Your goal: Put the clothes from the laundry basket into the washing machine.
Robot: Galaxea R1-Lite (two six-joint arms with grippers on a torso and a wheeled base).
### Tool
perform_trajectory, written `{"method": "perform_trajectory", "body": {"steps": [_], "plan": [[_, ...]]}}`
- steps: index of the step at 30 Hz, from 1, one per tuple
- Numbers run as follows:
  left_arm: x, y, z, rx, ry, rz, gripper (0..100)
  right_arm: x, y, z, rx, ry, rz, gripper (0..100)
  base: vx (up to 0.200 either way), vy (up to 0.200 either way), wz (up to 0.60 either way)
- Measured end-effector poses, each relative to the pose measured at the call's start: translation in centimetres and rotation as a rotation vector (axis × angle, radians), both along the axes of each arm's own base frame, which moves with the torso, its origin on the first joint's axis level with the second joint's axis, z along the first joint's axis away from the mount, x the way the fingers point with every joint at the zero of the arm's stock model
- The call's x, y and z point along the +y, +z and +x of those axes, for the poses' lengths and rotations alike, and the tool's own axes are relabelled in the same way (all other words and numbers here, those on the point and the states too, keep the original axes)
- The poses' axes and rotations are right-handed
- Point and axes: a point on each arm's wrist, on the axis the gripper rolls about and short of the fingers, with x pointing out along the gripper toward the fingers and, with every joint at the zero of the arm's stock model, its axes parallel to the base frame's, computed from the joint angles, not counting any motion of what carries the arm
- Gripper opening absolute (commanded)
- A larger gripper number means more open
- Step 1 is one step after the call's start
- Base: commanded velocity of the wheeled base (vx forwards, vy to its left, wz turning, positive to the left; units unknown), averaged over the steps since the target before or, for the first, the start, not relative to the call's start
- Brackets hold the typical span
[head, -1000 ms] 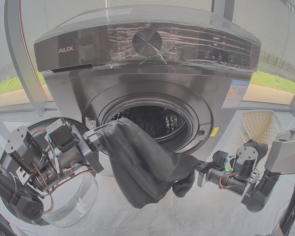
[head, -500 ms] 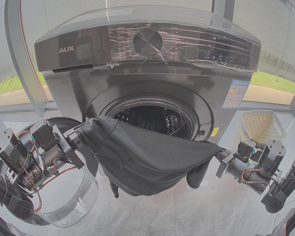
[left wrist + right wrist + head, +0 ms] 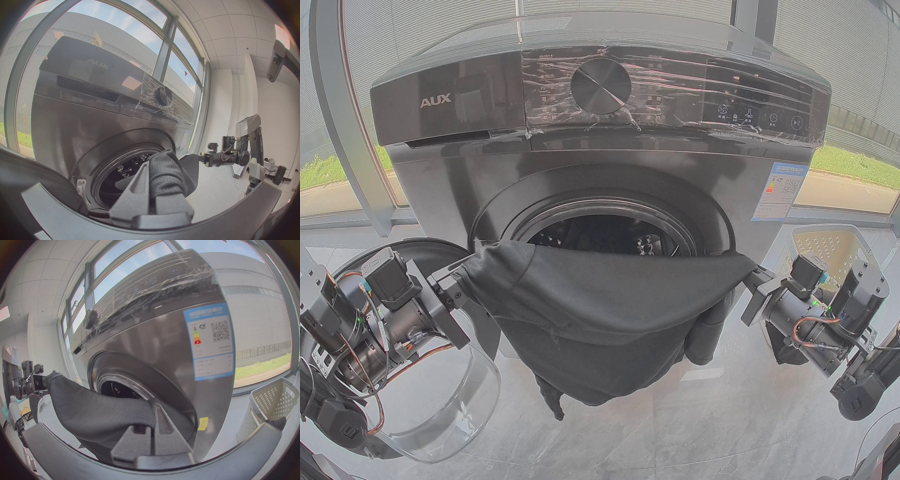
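Observation:
A black garment (image 3: 600, 312) hangs spread out in front of the washing machine's (image 3: 600, 162) open drum mouth (image 3: 606, 234), stretched between both arms. My left gripper (image 3: 456, 278) is shut on its left end (image 3: 167, 175), and my right gripper (image 3: 755, 279) is shut on its right end (image 3: 125, 415). The cloth sags below the opening, with a sleeve dangling toward the floor. Dark clothes lie inside the drum. The white laundry basket (image 3: 831, 253) stands to the right of the machine with dark cloth (image 3: 278, 422) in it.
The machine's round glass door (image 3: 434, 400) hangs open at lower left, under my left arm. Light tiled floor (image 3: 700, 425) stretches in front of the machine. Windows run behind and beside it.
Both grippers have drawn apart and my right one rose, pulling the garment from a bunched drape into a wide stretched span across the drum mouth.

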Motion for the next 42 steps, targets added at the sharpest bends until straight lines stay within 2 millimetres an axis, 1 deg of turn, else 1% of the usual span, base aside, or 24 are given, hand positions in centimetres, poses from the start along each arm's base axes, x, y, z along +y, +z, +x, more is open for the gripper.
{"method": "perform_trajectory", "body": {"steps": [7,15,25,33,42], "plan": [[0.7,-0.9,0.6,0.018,0.051,0.037,0,-0.7,1.2,0.9,-0.042,-0.042,0.031,0,0.000,0.000,0.00],[1.5,-1.3,1.2,0.033,0.096,0.048,0,-1.3,1.8,1.3,-0.066,-0.068,0.043,0,0.000,0.000,0.00],[2.1,-1.2,1.4,0.028,0.127,0.048,0,-0.8,2.0,1.0,-0.071,-0.046,0.048,0,0.000,0.000,0.00],[2.3,-1.4,1.5,0.013,0.140,0.077,0,-0.5,2.1,0.9,-0.074,-0.036,0.050,0,0.000,0.000,0.00],[2.3,-1.2,1.6,0.008,0.138,0.071,0,-0.2,2.1,0.7,-0.074,-0.021,0.051,0,0.000,0.000,0.00]]}}
